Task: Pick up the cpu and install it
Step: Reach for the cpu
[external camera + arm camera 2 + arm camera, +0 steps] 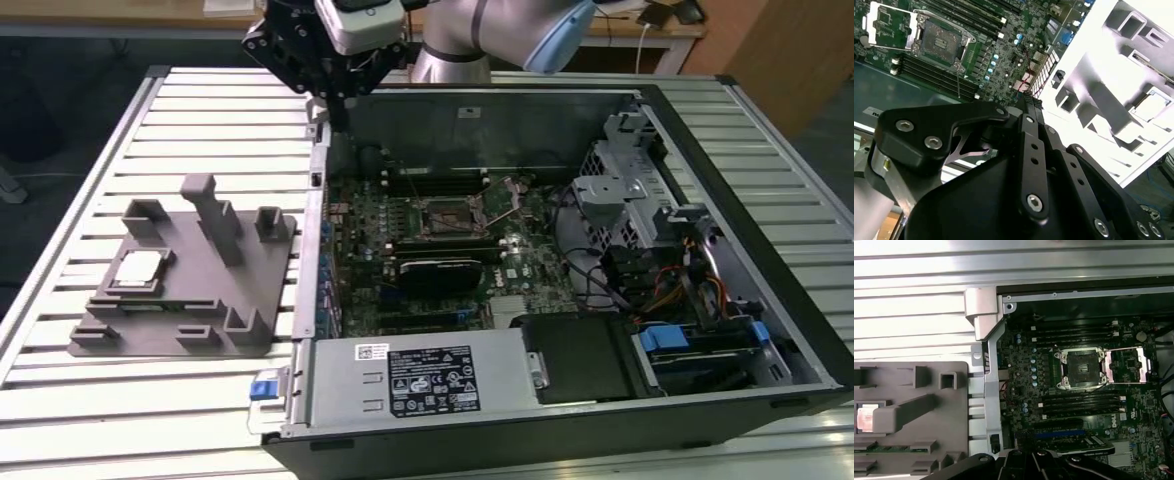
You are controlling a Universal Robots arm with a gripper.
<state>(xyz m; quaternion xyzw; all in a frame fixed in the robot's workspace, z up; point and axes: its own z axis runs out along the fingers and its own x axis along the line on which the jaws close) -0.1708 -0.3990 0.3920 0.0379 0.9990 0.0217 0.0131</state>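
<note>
A slatted metal bench point(200, 120) is seen carrying a grey moulded tray point(174, 320) on the exterior view's left and an open computer case point(481, 115) on its right. The cpu point(138, 270) is found lying flat in a square recess of the tray, silvery top plate upward, near the tray's edge farthest from the case. In the first wrist view the cpu point(866, 417) is caught at the frame's border as a pale square, partly cut off, within the same tray point(954, 410).

Inside the case the green circuit board point(387, 230) is exposed. The socket point(445, 215) is seen near the board's middle with its metal cover plate point(1126, 365) swung open beside it, so that the bare socket point(1080, 369) is uncovered; nothing is seated in it. Long memory slots point(1079, 332) are laid on both sides of the socket. A black expansion card point(441, 270) is mounted beyond the memory slots from the socket, and a power supply box point(427, 375) bearing a label is set along the case's near wall.

The pincer point(330, 95) is held high above the far corner of the case, well apart from the cpu and touching nothing. In the second wrist view the pincer point(1030, 102) is shown with its two black fingers point(1026, 150) pressed together, and nothing is gripped between them. The grey arm point(467, 40) is seen behind it.
</note>
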